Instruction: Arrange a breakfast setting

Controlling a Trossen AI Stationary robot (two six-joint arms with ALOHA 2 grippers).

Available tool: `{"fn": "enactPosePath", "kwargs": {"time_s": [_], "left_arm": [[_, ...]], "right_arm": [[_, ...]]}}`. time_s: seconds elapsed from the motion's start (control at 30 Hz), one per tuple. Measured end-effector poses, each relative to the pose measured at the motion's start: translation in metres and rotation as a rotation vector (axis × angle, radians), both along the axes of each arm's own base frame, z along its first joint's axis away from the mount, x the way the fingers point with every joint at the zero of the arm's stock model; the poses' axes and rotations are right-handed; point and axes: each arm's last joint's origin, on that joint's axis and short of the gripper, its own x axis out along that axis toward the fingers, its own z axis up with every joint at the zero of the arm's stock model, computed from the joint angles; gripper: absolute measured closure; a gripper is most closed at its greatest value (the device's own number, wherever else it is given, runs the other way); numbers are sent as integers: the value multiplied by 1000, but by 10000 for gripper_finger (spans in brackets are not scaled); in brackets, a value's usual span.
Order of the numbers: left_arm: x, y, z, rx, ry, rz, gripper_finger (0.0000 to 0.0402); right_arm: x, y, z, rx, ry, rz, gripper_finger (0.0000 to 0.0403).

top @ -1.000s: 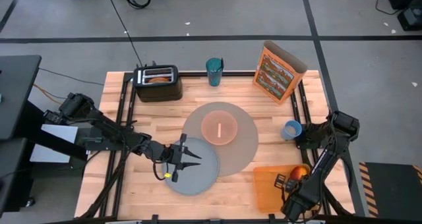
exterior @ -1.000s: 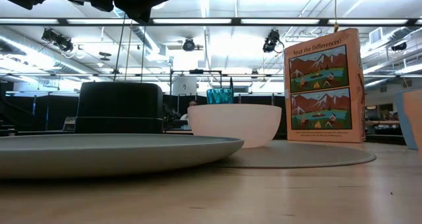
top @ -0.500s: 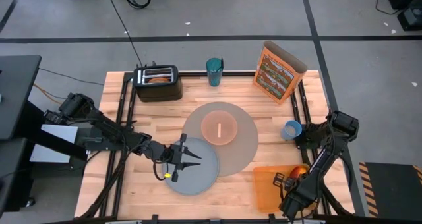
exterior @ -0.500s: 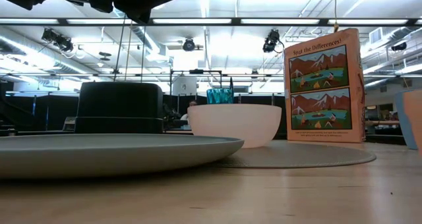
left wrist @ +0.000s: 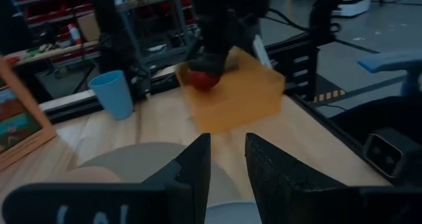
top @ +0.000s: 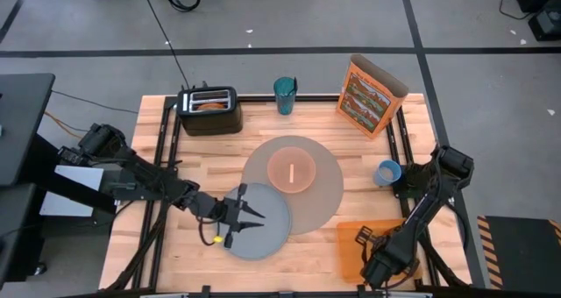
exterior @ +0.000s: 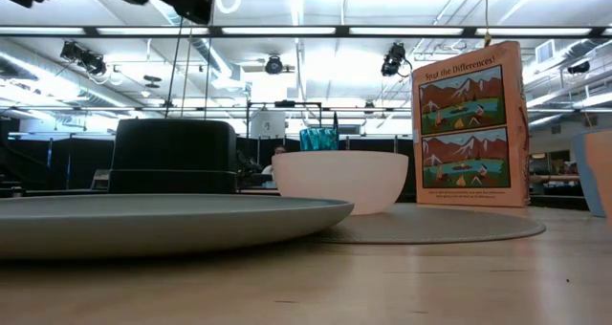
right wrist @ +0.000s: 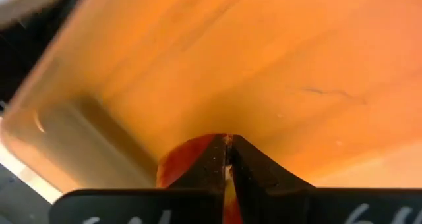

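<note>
The red-yellow apple [left wrist: 201, 79] sits in the deep orange bin [top: 351, 258] at the near right. My right gripper [top: 366, 238] stands on top of it, pointing steeply down with its fingers shut; in the high view the arm hides the apple. My left gripper [top: 244, 215] hovers open and holding nothing above the grey-blue plate [top: 267, 235], whose rim rests on the round tan mat [top: 326, 193]. The pink bowl [top: 291, 171] sits on the mat. A light-blue cup [top: 387, 172] stands right of the mat. The toast ring [top: 209, 106] sticks out of the black toaster. My right gripper comes at the apple's top [right wrist: 177, 170] from above, slanting slightly. Its fingers [right wrist: 214, 159] are shut together there with only a thin pale sliver between the tips. I cannot tell whether that sliver is a stem. The apple rests in the bin.
The orange cereal box [top: 372, 95] stands at the far right and a teal cup [top: 285, 95] at the far middle. The black toaster [top: 210, 111] is at the far left. Bare wood lies left of the plate and between the mat and the bin.
My right gripper has slid a little toward the table's left edge over the bin. The apple showed beside the arm before, and the arm now covers it in the high view.
</note>
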Motion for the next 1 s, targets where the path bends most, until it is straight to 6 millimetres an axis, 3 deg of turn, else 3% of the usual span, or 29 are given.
{"fn": "enactPosePath", "kwargs": {"time_s": [0.23, 0.5, 0.7, 0.87, 1.0], "left_arm": [[-3, -6, 2, 50, -35, -31, 299], [-3, -6, 3, 61, -41, -32, 299], [-8, -11, 7, 60, -51, -26, 299], [-12, -11, 13, 57, -71, 27, 299], [-12, -11, 13, 59, -67, 29, 299]], "right_arm": [[21, -2, 44, -54, -42, -101, 385], [56, -19, 93, -114, -303, -218, 385], [78, -59, 125, -149, -561, -317, 385], [101, -107, 153, -178, -787, -471, 385], [132, -153, 166, -180, -968, -687, 385]]}}
